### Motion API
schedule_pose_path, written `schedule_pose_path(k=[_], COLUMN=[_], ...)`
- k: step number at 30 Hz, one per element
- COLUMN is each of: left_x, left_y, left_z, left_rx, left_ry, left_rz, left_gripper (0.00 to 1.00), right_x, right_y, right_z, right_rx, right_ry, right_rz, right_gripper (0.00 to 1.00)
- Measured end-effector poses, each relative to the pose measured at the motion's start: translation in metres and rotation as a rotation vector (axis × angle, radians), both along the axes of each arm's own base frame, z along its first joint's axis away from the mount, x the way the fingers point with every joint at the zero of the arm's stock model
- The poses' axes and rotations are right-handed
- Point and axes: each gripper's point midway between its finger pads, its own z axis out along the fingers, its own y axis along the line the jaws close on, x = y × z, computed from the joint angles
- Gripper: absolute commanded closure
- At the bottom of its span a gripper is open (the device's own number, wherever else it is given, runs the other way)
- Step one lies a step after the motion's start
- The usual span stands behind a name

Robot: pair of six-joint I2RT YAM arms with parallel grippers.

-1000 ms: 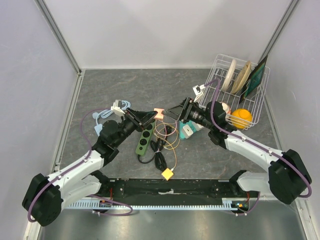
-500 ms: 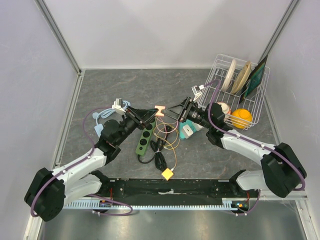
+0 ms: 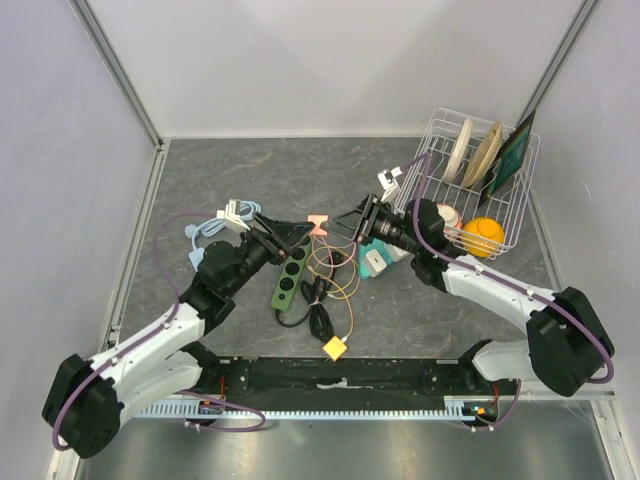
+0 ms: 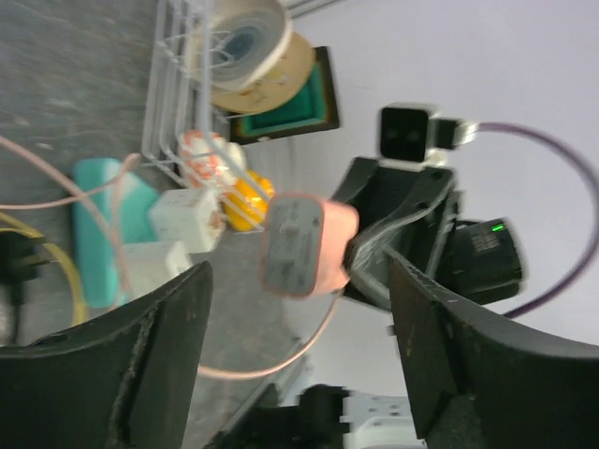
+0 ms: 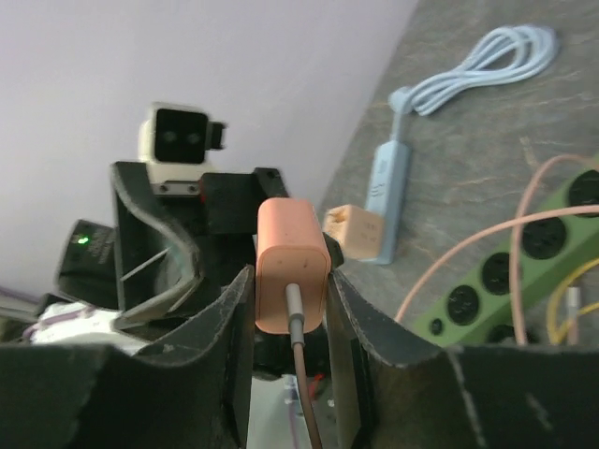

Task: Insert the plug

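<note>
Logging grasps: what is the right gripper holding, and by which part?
The right gripper pinches the pink plug across its two side faces.

The top view looks down from above the near edge over the whole grey stone-patterned table (image 3: pixel 300 170). Both wrist views look close and nearly level, facing each other, sharing the salmon-pink rectangular plastic plug (image 5: pixel 292 265).

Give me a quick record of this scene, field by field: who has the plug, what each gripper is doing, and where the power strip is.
plug: pink, held in the air, cable trailing from it
held by: right gripper, shut on its sides
left gripper: open, facing the plug, not touching it
power strip: green, flat on the table, near the left gripper
insertion: not yet done
</note>
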Motion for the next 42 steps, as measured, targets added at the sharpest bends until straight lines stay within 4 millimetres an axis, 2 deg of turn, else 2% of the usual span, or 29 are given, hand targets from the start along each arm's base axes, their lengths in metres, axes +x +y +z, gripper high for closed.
schedule_pose_path(k=[4, 6, 9, 12, 16, 19, 21, 26, 30, 33, 37, 42], left_x=[-0.004, -0.005, -0.006, -0.011, -0.023, -0.036, -0.043, -0.052, -0.055, -0.055, -0.055, -0.055], left_y=[0.02, 0.031, 0.05, 0.063, 0.075, 0.083, 0.088, 0.093, 0.091, 0.09, 0.09, 0.089], left_z=[-0.014, -0.018, -0.034, -0.073, -0.138, -0.18, -0.197, -0.22, -0.225, -0.227, -0.227, -0.228], left_rx=[0.175, 0.257, 0.397, 0.548, 0.744, 0.863, 0.913, 0.974, 0.965, 0.947, 0.932, 0.917], left_ry=[-0.012, -0.016, 0.012, 0.104, 0.29, 0.429, 0.492, 0.574, 0.593, 0.596, 0.595, 0.602], left_rz=[0.073, 0.11, 0.166, 0.172, 0.12, 0.076, 0.057, 0.03, 0.015, 0.021, 0.029, 0.032], left_gripper=[0.14, 0.14, 0.17, 0.19, 0.25, 0.3, 0.36, 0.48, 0.57, 0.58, 0.59, 0.59], right_x=[0.015, 0.026, 0.042, 0.058, 0.075, 0.075, 0.072, 0.069, 0.068, 0.066, 0.067, 0.073], right_y=[-0.007, -0.014, -0.024, -0.032, -0.034, -0.026, -0.016, 0.016, 0.042, 0.055, 0.064, 0.061], right_z=[-0.005, -0.001, 0.008, 0.004, -0.022, -0.047, -0.06, -0.077, -0.089, -0.104, -0.132, -0.159], right_rx=[-0.166, -0.265, -0.397, -0.552, -0.771, -0.902, -0.958, -1.016, -1.022, -1.031, -1.069, -1.143], right_ry=[-0.034, -0.07, -0.122, -0.139, -0.127, -0.122, -0.125, -0.153, -0.166, -0.156, -0.129, -0.09], right_rz=[-0.066, -0.114, -0.175, -0.212, -0.233, -0.196, -0.149, -0.056, 0.009, 0.055, 0.096, 0.1], right_gripper=[1.0, 1.0, 1.0, 1.0, 1.0, 1.0, 1.0, 1.0, 1.0, 1.0, 1.0, 1.0])
